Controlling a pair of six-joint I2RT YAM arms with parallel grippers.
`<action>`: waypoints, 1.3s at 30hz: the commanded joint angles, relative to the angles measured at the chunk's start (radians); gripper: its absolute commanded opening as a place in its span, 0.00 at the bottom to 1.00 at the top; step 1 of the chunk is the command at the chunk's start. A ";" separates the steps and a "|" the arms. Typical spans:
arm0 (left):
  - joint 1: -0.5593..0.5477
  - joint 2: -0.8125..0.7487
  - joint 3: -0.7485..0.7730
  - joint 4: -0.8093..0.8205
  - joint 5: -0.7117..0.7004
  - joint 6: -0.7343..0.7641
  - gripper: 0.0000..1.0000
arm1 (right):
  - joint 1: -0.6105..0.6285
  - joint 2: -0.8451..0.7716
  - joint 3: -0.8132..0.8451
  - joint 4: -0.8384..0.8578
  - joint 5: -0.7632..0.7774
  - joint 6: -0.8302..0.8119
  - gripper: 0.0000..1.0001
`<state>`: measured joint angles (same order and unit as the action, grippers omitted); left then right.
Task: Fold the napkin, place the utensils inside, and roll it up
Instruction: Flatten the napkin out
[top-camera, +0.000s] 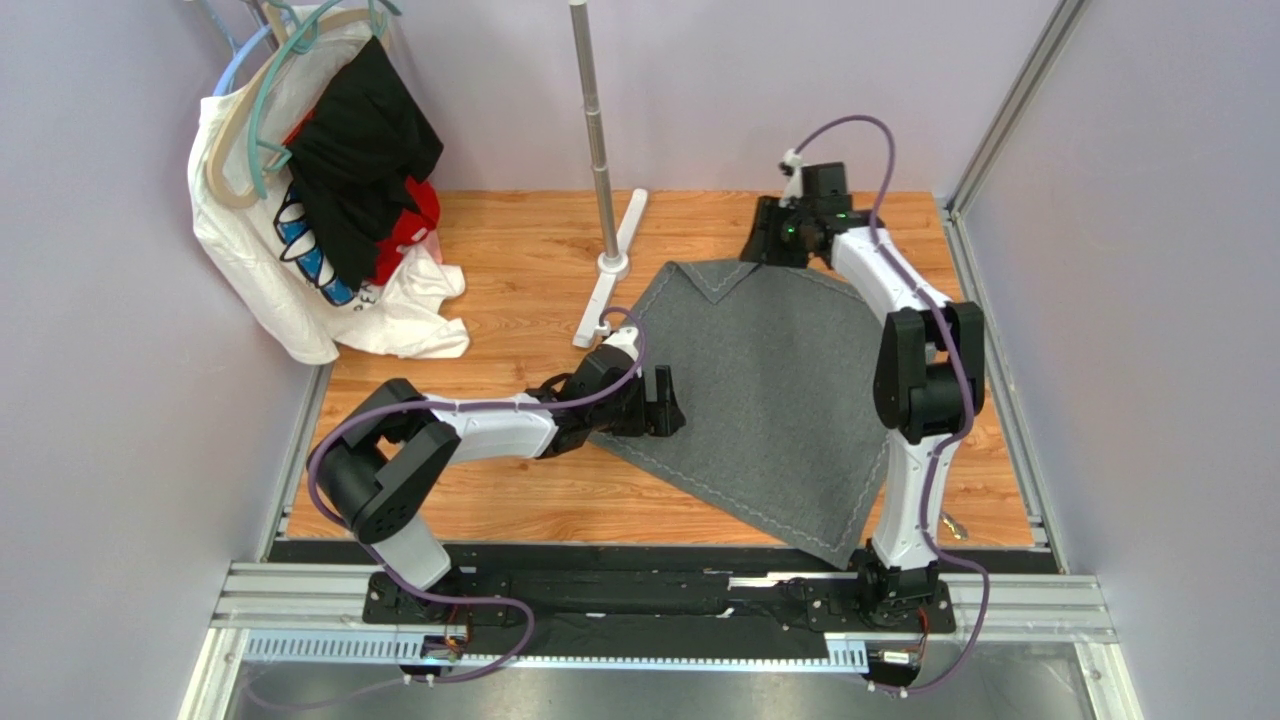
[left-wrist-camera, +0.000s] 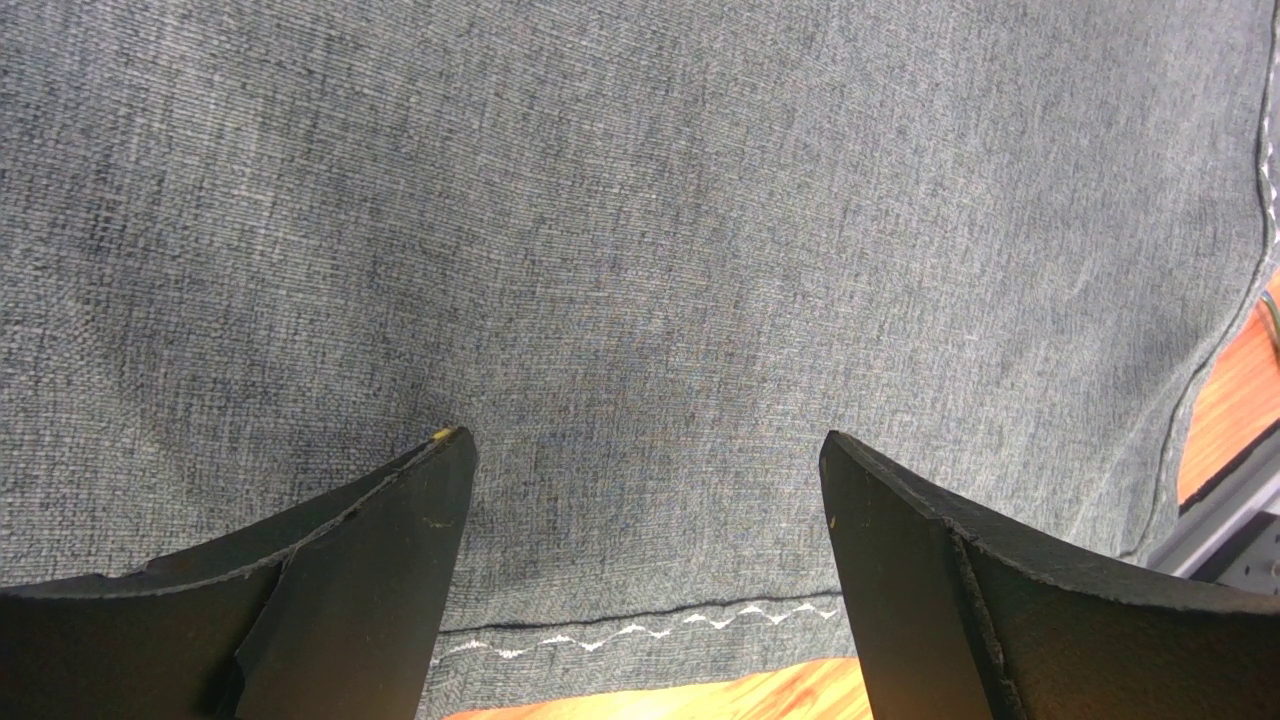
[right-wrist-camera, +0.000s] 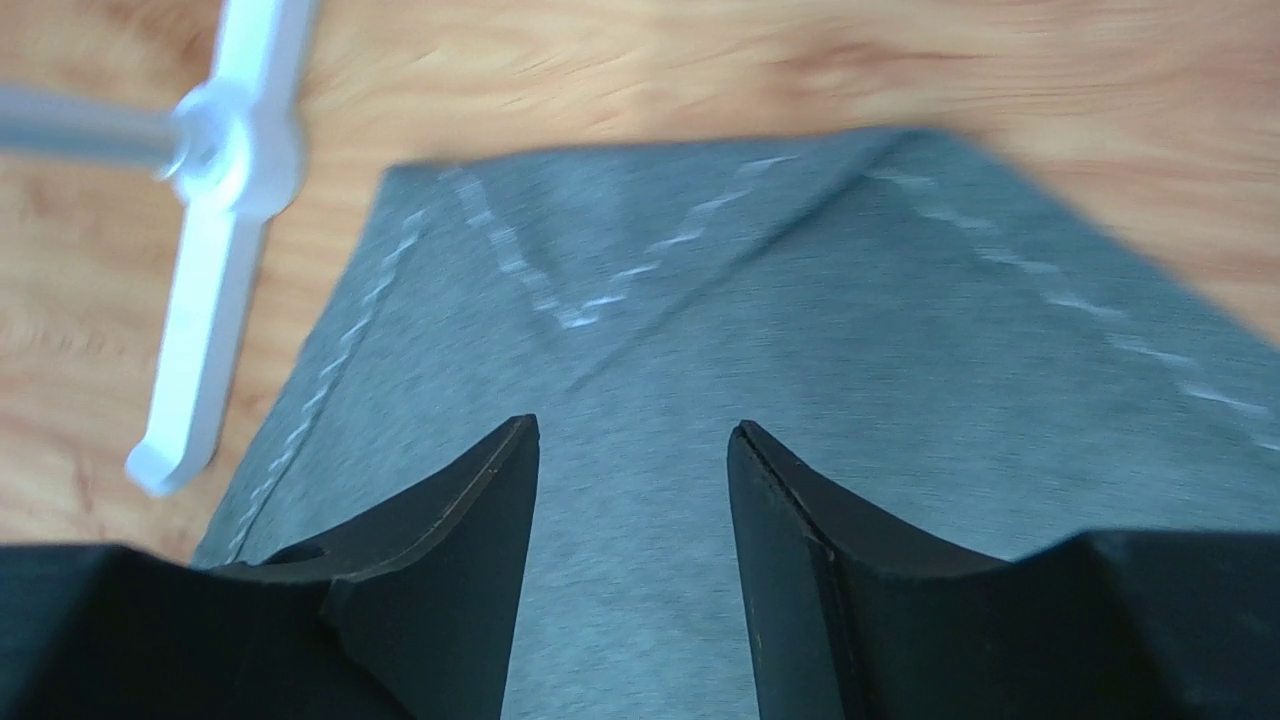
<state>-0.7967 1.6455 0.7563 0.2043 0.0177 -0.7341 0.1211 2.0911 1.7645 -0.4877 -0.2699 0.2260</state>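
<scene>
Grey cloth, dark and felt-like: the napkin lies spread on the table, set cornerwise like a diamond. It sits on the right half of the board, between the two arms. Near corner points toward the right arm's base.

Pale zigzag stitching runs along its edges. At the far corner a small flap is turned over onto the cloth, so the stitch lines meet in a V, clear in the right wrist view.

Left claw: low over the napkin's left edge, jaws spread very wide. Nothing between them but flat cloth underneath; it has hold of nothing. Cannot tell whether the tips touch the fabric.

Right claw: arm stretched out to the far corner, just above the turned flap. Jaws parted a moderate way, gap bare, gripping nothing. Right wrist view is a little blurred.

Surface: warm orange-brown wood planks, bare around the napkin.

Far side of the table: a grey metal stand rising from a white bar-shaped foot, the foot just beside the napkin's far-left edge.

Far-left corner: white, black and red clothes bunched on hangers, the white one spilling onto the wood, well apart from the napkin.

Room: pale lilac walls on three sides. Silver metal rail along the near edge, both arm bases bolted to it, purple cables looping off each arm.
</scene>
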 joint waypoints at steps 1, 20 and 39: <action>-0.002 -0.009 0.037 -0.025 0.021 0.019 0.94 | 0.115 0.003 -0.024 0.005 0.034 -0.036 0.52; -0.002 -0.042 -0.015 0.000 0.018 0.006 0.94 | 0.187 0.207 0.110 -0.015 0.138 0.042 0.52; -0.002 -0.047 -0.057 0.024 0.037 -0.011 0.94 | 0.187 0.397 0.355 0.023 0.205 0.190 0.49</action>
<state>-0.7967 1.6188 0.7197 0.2218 0.0326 -0.7357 0.3065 2.4397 2.0647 -0.5362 -0.0826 0.3454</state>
